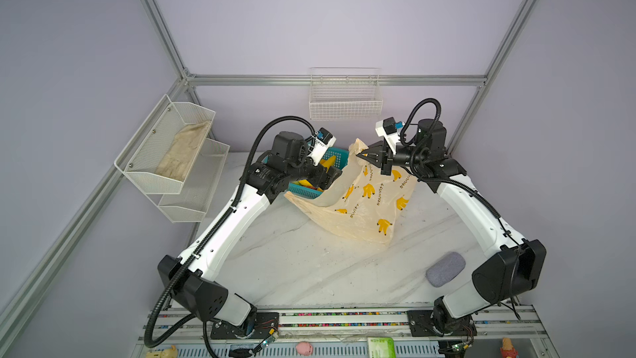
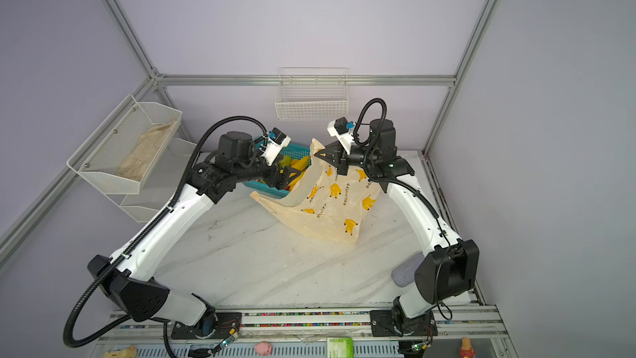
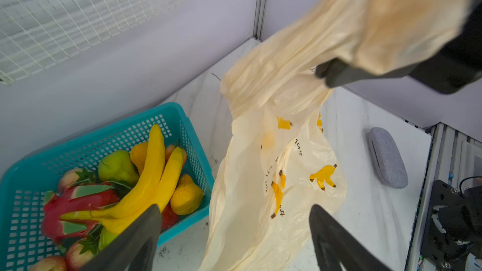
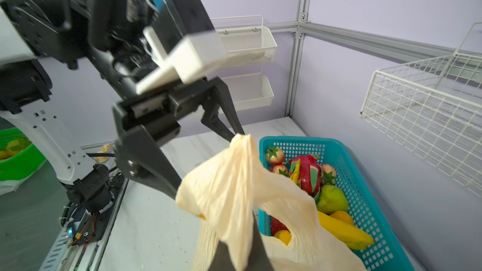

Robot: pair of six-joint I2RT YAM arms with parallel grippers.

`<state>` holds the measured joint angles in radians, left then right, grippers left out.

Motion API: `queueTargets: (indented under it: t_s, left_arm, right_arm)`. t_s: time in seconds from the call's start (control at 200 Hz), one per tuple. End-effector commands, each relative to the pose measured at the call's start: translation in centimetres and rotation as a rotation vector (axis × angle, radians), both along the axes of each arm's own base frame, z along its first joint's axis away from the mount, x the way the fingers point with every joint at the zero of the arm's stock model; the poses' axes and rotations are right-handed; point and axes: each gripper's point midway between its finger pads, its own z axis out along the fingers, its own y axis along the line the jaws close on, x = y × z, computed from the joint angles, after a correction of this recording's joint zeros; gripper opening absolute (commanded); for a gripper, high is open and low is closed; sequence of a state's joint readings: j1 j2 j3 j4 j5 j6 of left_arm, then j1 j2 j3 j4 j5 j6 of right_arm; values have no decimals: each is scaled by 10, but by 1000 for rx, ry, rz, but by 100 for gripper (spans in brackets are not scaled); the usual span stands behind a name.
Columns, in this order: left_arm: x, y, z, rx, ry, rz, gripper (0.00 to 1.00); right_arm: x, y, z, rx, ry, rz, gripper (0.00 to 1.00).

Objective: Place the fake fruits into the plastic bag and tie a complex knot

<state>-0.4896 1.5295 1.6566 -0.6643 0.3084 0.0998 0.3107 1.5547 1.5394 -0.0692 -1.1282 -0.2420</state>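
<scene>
Your left claw (image 1: 332, 178) is spread wide and grips nothing. It hangs at the counter's rear, left of middle, above the seam where the teal basket (image 3: 86, 144) meets the plastic bag (image 1: 364, 208). In the left wrist view one finger (image 3: 146, 225) sits in front of the basket's contents and the other in front of the bag's printed side. From the right wrist view, one fingertip lies right at the top of the raised handle; you cannot tell whether it touches.

Your right claw (image 1: 358, 156) is clenched on the bag's handle loop (image 4: 234, 178) and holds it up above the counter (image 1: 309, 270). The rest of the bag slopes down from there. Its bottom lies on the counter near the middle, and its left edge rests against the basket's near right corner.

The fake fruits (image 3: 154, 178) all lie in the basket: a yellow banana bunch across a red-pink dragon fruit, green and orange pears, and strawberries.

The lifted bag film hangs between your open claw and the right arm, just beside the basket.

A grey pouch (image 1: 445, 268) lies near the counter's front right corner, well apart from the bag. A wire basket (image 1: 346, 105) hangs on the rear wall. A mesh shelf (image 1: 161, 167) on the left wall holds a beige cloth (image 1: 186, 153).
</scene>
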Motion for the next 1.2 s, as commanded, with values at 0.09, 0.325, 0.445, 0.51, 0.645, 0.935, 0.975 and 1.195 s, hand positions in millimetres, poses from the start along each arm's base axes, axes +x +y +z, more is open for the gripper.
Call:
queueTargets:
  t_s: [0.09, 0.325, 0.445, 0.51, 0.645, 0.935, 0.975, 1.195]
  left_arm:
    - [13, -10, -3, -45, -7, -68, 90]
    - [10, -30, -41, -136, 120, -143, 88]
    - [11, -37, -62, -199, 165, -147, 83]
    - [13, -41, -72, -219, 184, -146, 77]
    - [16, -55, -79, -305, 234, -185, 50]
    - [32, -56, -88, -531, 336, 18, 0]
    - [35, -53, -89, -590, 350, 79, 0]
    - [45, -59, -94, -830, 451, 264, 0]
  right_arm:
    - [-4, 6, 4, 41, 22, 60, 0]
    - [0, 11, -1, 47, 57, 63, 0]
    - [2, 13, -4, 47, 68, 62, 0]
    - [2, 14, -4, 49, 73, 65, 0]
    - [7, 17, -8, 45, 83, 58, 0]
    - [59, 21, -28, 10, 156, -99, 0]
    - [72, 21, -33, 7, 169, -146, 0]
    - [144, 11, -46, 16, 277, -430, 29]
